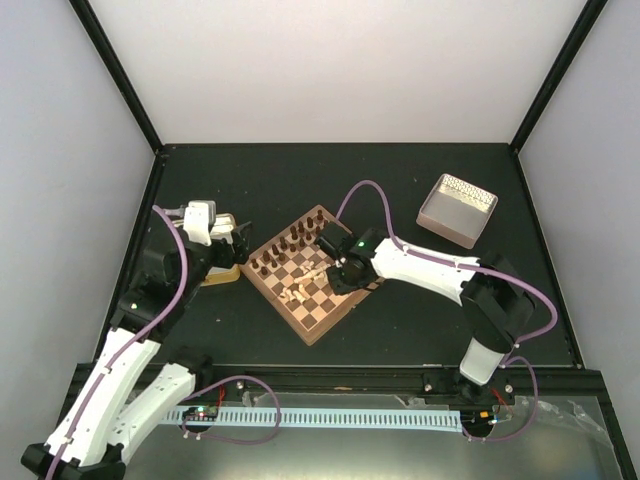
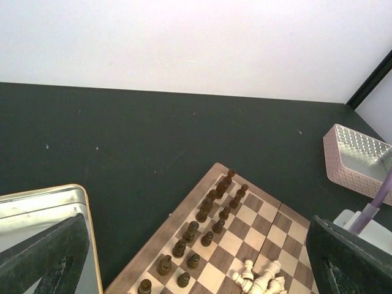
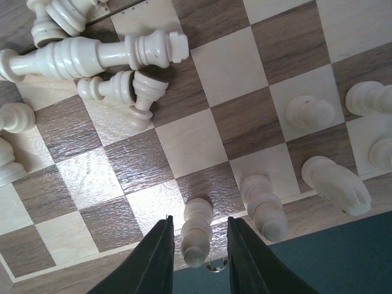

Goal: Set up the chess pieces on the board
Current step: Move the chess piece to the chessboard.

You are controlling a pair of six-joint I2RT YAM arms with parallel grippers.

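The board (image 1: 318,335) lies turned like a diamond in the middle of the table. Dark chess pieces (image 1: 285,248) stand in two rows along its far-left side, also seen as dark chessmen (image 2: 211,211) in the left wrist view. Pale chess pieces (image 3: 92,55) lie toppled in a heap mid-board. My right gripper (image 3: 199,220) is open around an upright pale piece (image 3: 197,236) on the board's edge row, with a gap on each side. More pale pieces (image 3: 263,205) stand to its right. My left gripper (image 2: 196,219) hovers open and empty left of the board.
A yellowish metal tray (image 2: 43,208) sits under my left gripper, left of the board. A pinkish bin (image 1: 457,210) stands at the back right. Black frame posts rise at the table's far corners, with white walls behind.
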